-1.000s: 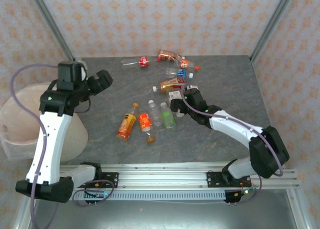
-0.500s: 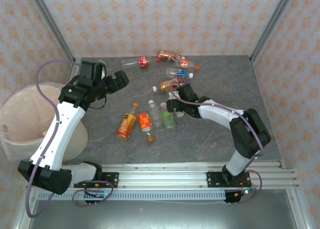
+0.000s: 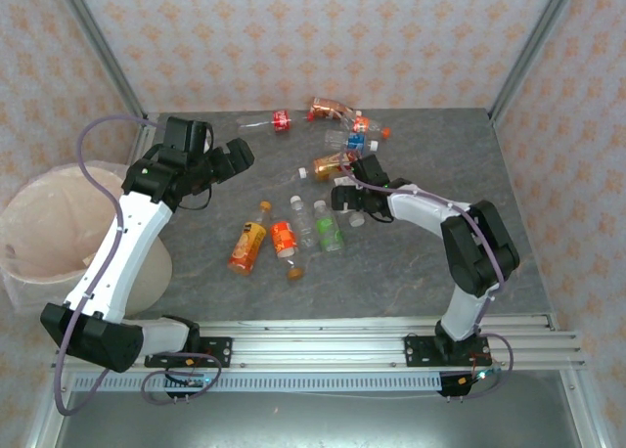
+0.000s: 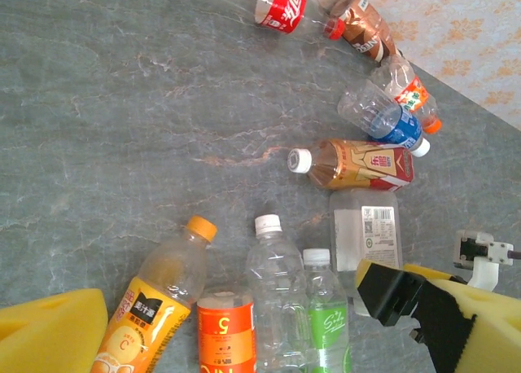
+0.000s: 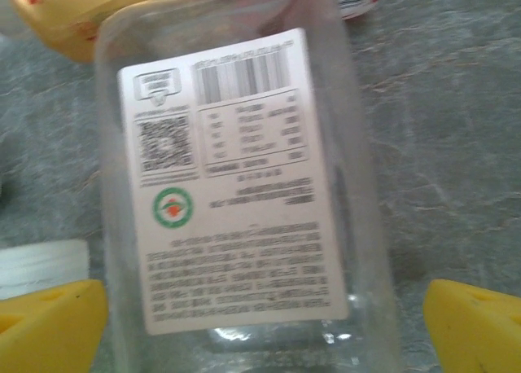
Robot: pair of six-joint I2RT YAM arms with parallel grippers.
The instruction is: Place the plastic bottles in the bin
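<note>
The plastic bottles (image 3: pixel 284 238) lie scattered on the grey bench (image 3: pixel 421 262). None is in the bin (image 3: pixel 147 267), which stands off the bench's left edge beside the left arm.

A clear bottle with a white printed label (image 5: pixel 236 186) lies flat near the bench centre, between the yellow pads (image 5: pixel 49 324) of the right end effector (image 3: pixel 347 196). The jaws are released and spread wide on either side of the bottle, with a gap visible at the right-hand pad.

Just beyond it lies a gold-labelled bottle (image 4: pixel 358 163) with a white cap. To the left, four bottles lie side by side:
- orange-labelled bottle (image 4: pixel 155 308)
- red-orange bottle (image 4: pixel 226 332)
- plain clear bottle (image 4: pixel 277 291)
- green-labelled bottle (image 4: pixel 326 324)

A red-labelled bottle (image 4: pixel 285 2) lies with others near the far edge.

The left end effector (image 3: pixel 238 156) hangs above the bench's left part, jaws released and empty.
</note>
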